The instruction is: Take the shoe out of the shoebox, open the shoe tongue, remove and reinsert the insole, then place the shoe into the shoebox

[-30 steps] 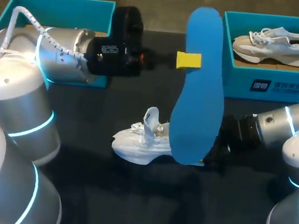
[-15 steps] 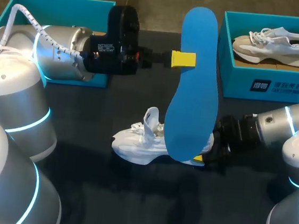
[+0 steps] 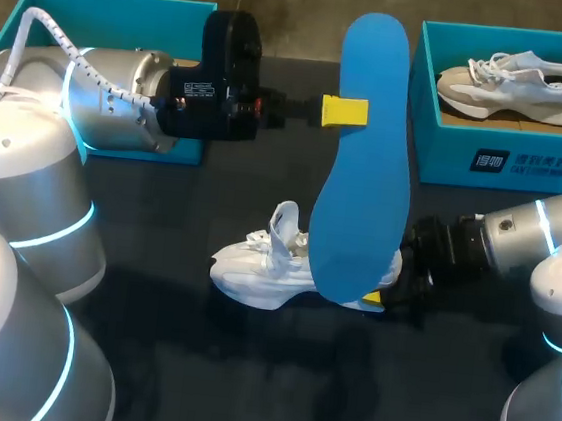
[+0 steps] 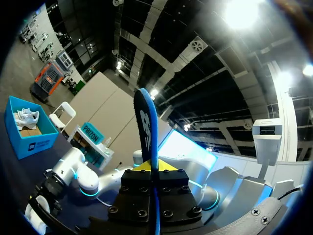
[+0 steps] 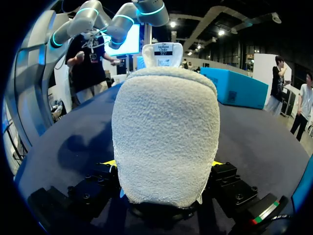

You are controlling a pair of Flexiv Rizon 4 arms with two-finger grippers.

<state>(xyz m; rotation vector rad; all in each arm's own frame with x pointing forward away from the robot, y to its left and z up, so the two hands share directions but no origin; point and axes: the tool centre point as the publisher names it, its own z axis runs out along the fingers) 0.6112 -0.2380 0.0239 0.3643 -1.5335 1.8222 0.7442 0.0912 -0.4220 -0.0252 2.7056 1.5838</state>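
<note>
Our left gripper (image 3: 344, 112) clamps the blue insole (image 3: 365, 179) upright at centre frame. Our right gripper (image 3: 374, 297) pinches the heel of the white shoe (image 3: 260, 267), lower centre.

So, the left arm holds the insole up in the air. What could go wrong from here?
The left gripper pinches the blue insole only at one edge, so it might slip or swing when lowered. The right gripper holds the white shoe just at the heel; a push from the insole could tip it. The insole may also catch on the raised tongue and buckle.
</note>
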